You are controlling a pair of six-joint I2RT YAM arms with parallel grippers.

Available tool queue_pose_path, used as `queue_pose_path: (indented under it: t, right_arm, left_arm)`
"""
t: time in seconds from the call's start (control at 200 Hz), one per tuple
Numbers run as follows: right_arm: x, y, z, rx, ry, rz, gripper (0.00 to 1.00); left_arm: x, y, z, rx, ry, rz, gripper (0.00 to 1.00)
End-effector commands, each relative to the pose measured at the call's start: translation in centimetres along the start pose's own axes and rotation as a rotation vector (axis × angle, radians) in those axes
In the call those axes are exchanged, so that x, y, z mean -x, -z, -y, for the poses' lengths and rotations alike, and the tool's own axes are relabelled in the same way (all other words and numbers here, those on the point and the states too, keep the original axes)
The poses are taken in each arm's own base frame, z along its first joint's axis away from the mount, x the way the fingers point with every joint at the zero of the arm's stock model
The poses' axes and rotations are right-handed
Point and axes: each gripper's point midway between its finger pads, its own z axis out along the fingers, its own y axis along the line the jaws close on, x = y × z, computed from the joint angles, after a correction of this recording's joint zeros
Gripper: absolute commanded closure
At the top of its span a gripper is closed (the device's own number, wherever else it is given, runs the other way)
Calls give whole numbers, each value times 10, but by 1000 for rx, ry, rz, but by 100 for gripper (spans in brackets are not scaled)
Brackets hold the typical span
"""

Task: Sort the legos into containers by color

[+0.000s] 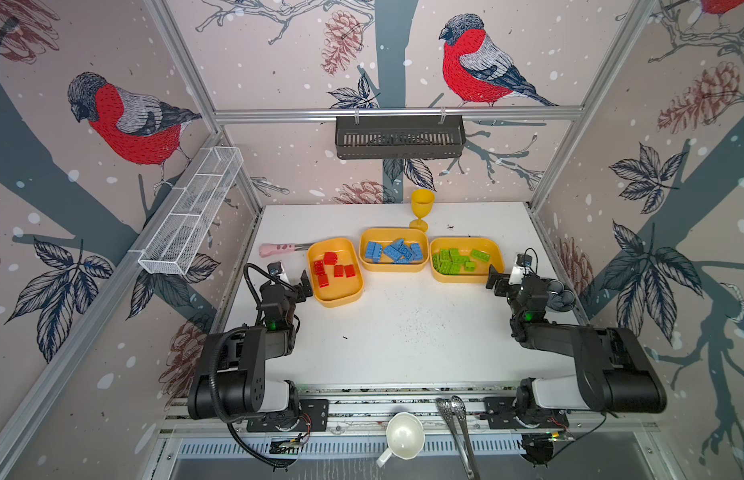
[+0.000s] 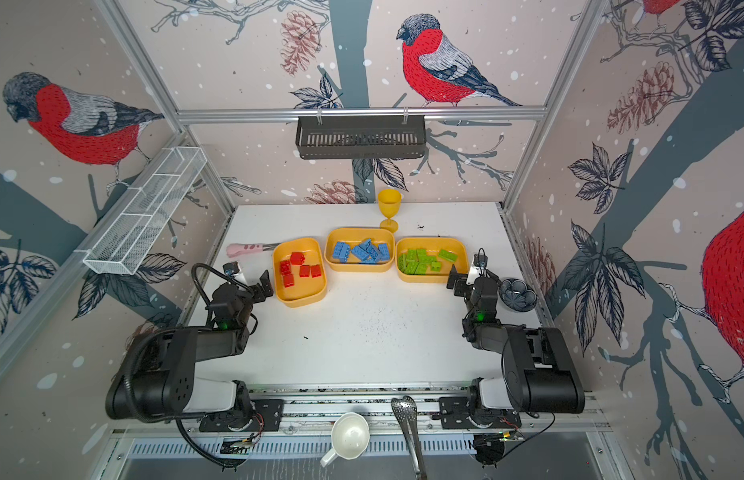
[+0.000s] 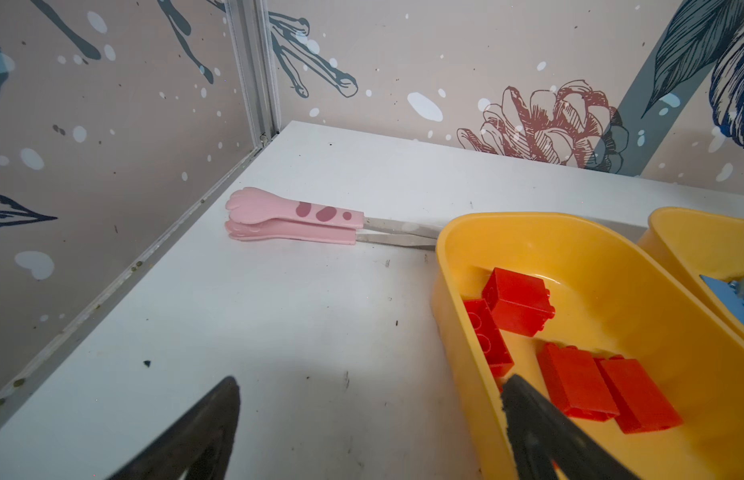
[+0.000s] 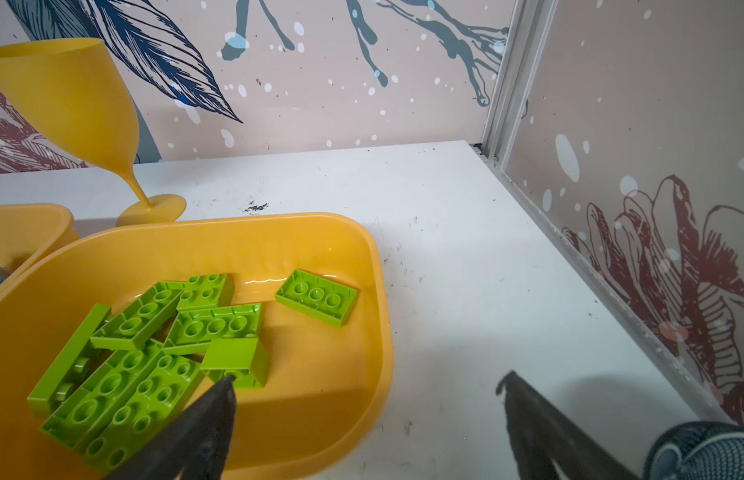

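On the white table (image 1: 403,332), toward its far side, we find red legos (image 1: 339,270), glossy and studded, in the left container (image 1: 341,300). Blue legos (image 1: 393,251) sit heaped in the middle container (image 1: 387,233), lime legos (image 1: 449,259) in the right container (image 1: 495,253). All three containers are shallow and yellow-orange. Left gripper (image 3: 372,379) and right gripper (image 4: 367,378) gape wide at the outer containers' edges, holding nothing.

**A:** Matte black nearly all over! The left arm (image 1: 237,365) trails a thick ribbed black hose (image 1: 212,374).

**B:** The right arm (image 1: 603,365) matches it, and each has a white shell (image 1: 274,395) at the base.

**A:** There's a green light (image 1: 272,324) glowing on each wrist!

**B:** The black mounting plates (image 1: 316,411) are dotted with screws, and thin red wires (image 1: 306,422) run beside them. The left gripper (image 3: 370,380) has dark, tapered, rough-edged fingers (image 3: 540,428).
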Motion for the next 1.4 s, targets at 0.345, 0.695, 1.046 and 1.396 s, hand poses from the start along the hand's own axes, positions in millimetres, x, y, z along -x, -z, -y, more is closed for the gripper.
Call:
queue_pose_path:
  t: [0.345,0.695,1.046,1.396]
  right_arm:
    - [9,0,7,-46,-4,91,1]
    - [9,1,6,-47,-1,98,1]
    - [9,2,6,-52,2,99,1]
    - [14,-4,7,-74,6,74,1]
  left_arm:
    - [34,2,17,-97,-18,155,3]
    - [34,3,17,-98,-19,157,3]
    - [36,4,20,-112,-22,164,3]
    - [41,6,22,-121,-29,169,3]
